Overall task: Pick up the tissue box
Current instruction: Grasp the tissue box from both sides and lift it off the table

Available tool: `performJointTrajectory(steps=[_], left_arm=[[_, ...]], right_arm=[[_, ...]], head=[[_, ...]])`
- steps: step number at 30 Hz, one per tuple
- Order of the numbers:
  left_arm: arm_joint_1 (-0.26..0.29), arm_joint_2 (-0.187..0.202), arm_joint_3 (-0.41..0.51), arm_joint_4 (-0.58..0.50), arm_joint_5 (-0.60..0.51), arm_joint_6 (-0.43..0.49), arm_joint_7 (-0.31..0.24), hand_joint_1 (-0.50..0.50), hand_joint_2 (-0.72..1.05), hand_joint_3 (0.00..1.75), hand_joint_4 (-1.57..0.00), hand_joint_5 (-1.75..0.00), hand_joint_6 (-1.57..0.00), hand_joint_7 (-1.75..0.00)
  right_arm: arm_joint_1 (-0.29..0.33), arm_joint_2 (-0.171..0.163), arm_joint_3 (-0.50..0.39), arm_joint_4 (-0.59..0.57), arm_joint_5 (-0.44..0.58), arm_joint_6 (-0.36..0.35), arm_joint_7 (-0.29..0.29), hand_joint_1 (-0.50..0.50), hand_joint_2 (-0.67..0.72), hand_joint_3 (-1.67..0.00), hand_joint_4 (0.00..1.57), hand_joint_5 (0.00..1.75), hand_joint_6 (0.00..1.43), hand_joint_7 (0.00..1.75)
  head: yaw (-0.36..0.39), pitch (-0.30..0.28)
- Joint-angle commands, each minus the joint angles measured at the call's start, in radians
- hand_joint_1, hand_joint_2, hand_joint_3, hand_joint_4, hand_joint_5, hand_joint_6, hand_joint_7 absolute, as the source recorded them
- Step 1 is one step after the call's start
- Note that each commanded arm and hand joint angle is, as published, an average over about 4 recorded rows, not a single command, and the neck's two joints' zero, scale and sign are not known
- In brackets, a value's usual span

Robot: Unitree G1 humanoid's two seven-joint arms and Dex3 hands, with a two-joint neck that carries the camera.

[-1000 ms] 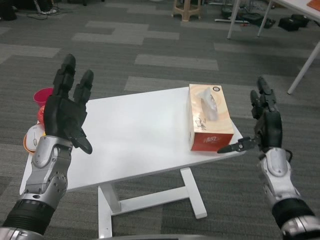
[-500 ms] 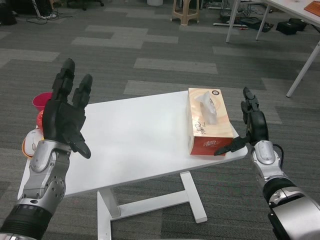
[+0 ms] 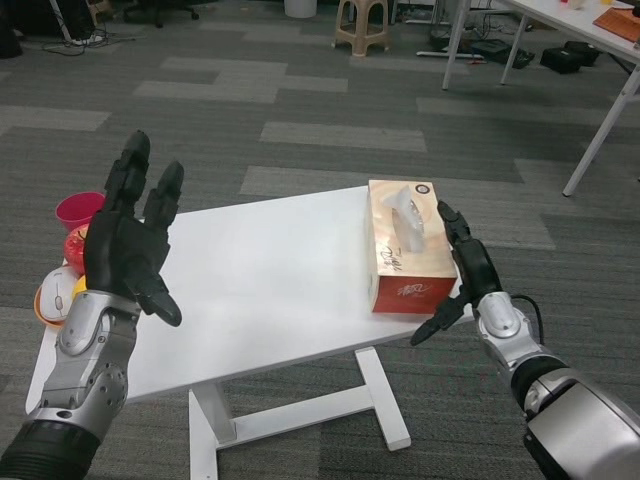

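My left robot hand (image 3: 125,250) and right robot hand (image 3: 468,272) look like matt black plastic, while the forearms behind them are brushed silver metal with a dull sheen. The worktop (image 3: 270,275) is smooth, white and slightly glossy, probably laminate. The tissue box (image 3: 408,246) is printed cardboard, orange and cream with a soft satin finish, and thin white paper pokes from its slot. The floor (image 3: 300,120) is rough grey carpet tile. The pink cup (image 3: 78,210) on the worktop looks like smooth plastic.
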Motion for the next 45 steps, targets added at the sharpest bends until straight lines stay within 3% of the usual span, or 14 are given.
performJointTrajectory(steps=[1, 26, 45], left_arm=[[-0.015, 0.000, -0.003, 0.008, -0.001, -0.003, 0.003, 0.50, -0.55, 0.00, 0.00, -0.21, 0.00, 0.00], [-0.021, -0.005, -0.015, 0.019, -0.001, -0.011, 0.002, 0.50, -0.55, 0.00, 0.00, -0.21, 0.00, 0.00], [-0.016, -0.007, -0.015, 0.019, -0.001, -0.017, 0.003, 0.50, -0.55, 0.00, 0.00, -0.21, 0.00, 0.00]], right_arm=[[-0.027, 0.009, 0.044, 0.009, 0.004, 0.011, -0.002, -0.42, 0.42, -0.08, 0.00, 0.00, 0.00, 0.12], [-0.049, 0.012, 0.315, -0.045, 0.004, 0.012, -0.001, -0.42, 0.34, -0.08, 0.00, 0.00, 0.00, 0.10], [-0.011, -0.026, 0.426, -0.222, 0.004, 0.012, 0.090, -0.42, 0.31, -0.08, 0.00, 0.00, 0.00, 0.09]], head=[[-0.002, 0.002], [-0.002, 0.005], [0.010, 0.005]])
